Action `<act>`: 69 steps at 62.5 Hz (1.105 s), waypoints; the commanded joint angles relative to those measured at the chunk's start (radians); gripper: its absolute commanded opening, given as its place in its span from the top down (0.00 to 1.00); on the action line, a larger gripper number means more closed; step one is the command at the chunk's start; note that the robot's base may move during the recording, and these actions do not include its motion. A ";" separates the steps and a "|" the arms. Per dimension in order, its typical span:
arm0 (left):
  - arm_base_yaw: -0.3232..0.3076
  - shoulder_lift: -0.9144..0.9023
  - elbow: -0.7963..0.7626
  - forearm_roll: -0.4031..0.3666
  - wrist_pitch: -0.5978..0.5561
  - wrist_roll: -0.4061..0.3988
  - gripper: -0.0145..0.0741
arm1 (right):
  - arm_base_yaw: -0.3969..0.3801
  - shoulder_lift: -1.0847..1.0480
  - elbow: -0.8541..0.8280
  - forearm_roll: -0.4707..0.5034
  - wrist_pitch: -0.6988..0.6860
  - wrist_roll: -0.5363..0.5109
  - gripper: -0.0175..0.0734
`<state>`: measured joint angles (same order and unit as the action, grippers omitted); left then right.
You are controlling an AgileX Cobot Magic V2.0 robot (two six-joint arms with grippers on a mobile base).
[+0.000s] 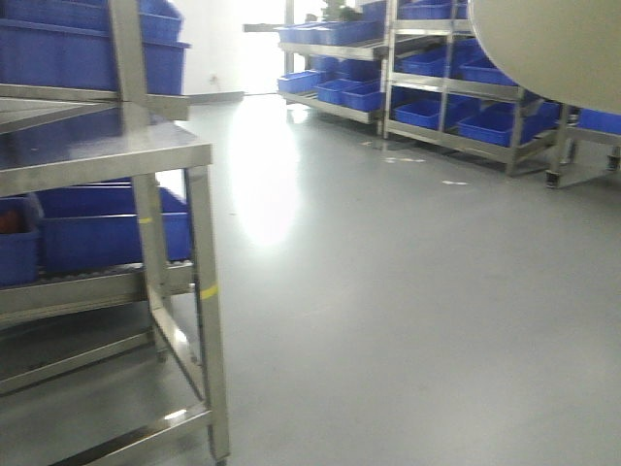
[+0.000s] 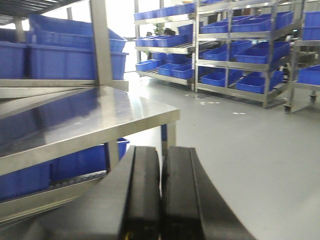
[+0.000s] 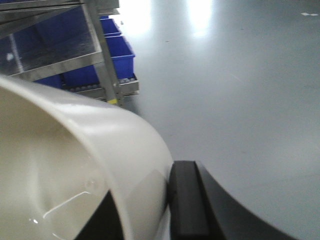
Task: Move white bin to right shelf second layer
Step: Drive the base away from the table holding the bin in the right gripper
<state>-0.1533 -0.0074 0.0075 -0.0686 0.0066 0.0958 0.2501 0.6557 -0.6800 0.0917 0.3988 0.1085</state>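
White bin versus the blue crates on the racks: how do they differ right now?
Colour: the white bin is cream-white; the blue crates are blue. Support: the bin is clamped at its rim by the right gripper; the crates sit on steel racks. Shape: the bin's rim curves; the crates are boxy. Both are open-topped plastic containers.

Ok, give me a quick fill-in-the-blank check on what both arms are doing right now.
1. The white bin is clamped by the right gripper, not the ___ one.
2. The left gripper is shut and holds ___.
3. The crates on the steel rack are ___ in colour.
Missing words: left; nothing; blue.
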 commanded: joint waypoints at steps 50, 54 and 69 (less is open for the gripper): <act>-0.003 -0.013 0.033 -0.005 -0.087 -0.007 0.74 | -0.007 -0.003 -0.031 0.003 -0.106 -0.002 0.75; -0.003 -0.013 0.033 -0.005 -0.087 -0.007 0.74 | -0.007 -0.003 -0.031 0.003 -0.106 -0.002 0.75; -0.003 -0.013 0.033 -0.005 -0.087 -0.007 0.74 | -0.007 -0.003 -0.031 0.003 -0.106 -0.002 0.75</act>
<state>-0.1533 -0.0074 0.0075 -0.0686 0.0066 0.0958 0.2501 0.6534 -0.6800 0.0917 0.3988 0.1078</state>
